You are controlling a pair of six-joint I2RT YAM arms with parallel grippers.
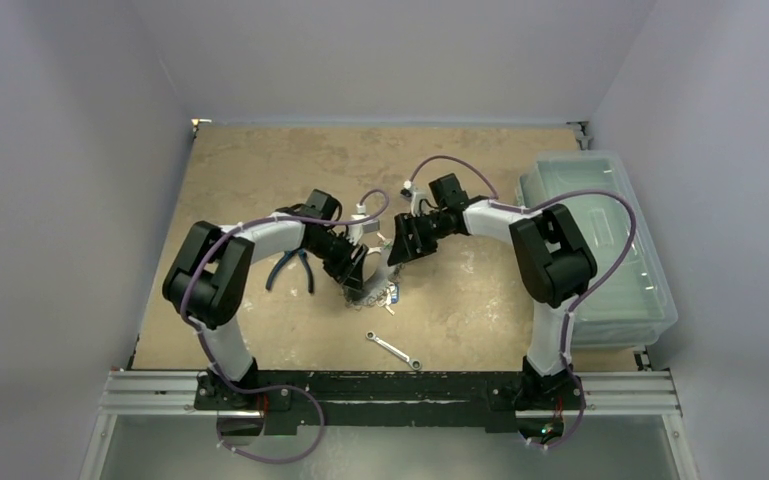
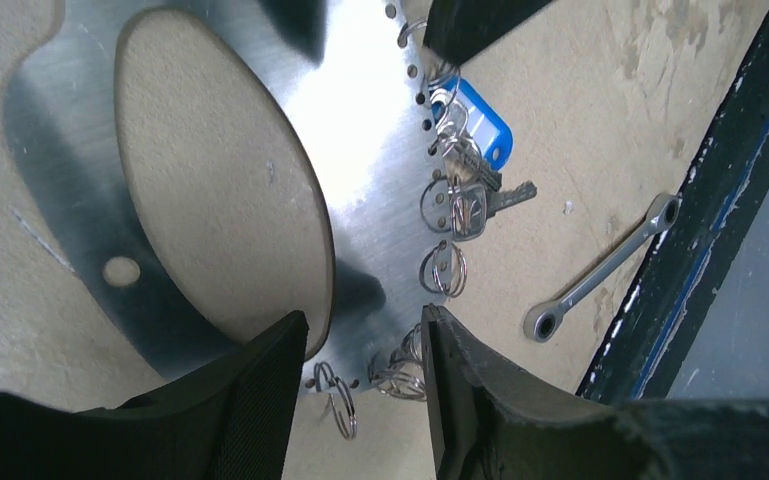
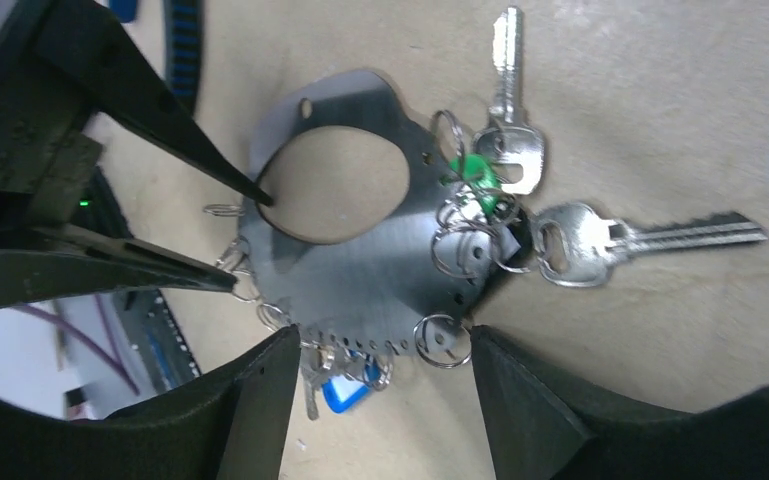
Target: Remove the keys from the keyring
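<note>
The keyring is a flat silver plate [image 3: 360, 270] with a large round hole and small edge holes holding split rings. Two big silver keys [image 3: 600, 240] and a green tag [image 3: 472, 172] hang on one side, and a blue tag [image 3: 345, 395] with small keys on another. In the left wrist view the plate [image 2: 360, 150] carries the blue tag [image 2: 485, 125] and a key [image 2: 470, 205]. My left gripper [image 2: 365, 340] is open, its fingers [image 3: 160, 110] straddling the plate's rim. My right gripper [image 3: 385, 345] is open above the plate's ring-lined edge. Both meet at mid-table [image 1: 380, 262].
A silver wrench [image 1: 394, 348] lies near the front edge and shows in the left wrist view [image 2: 600, 270]. Blue-handled pliers [image 1: 295, 268] lie left of the left gripper. A clear plastic bin [image 1: 600, 240] stands at the right. The black front rail [image 2: 680, 270] is close by.
</note>
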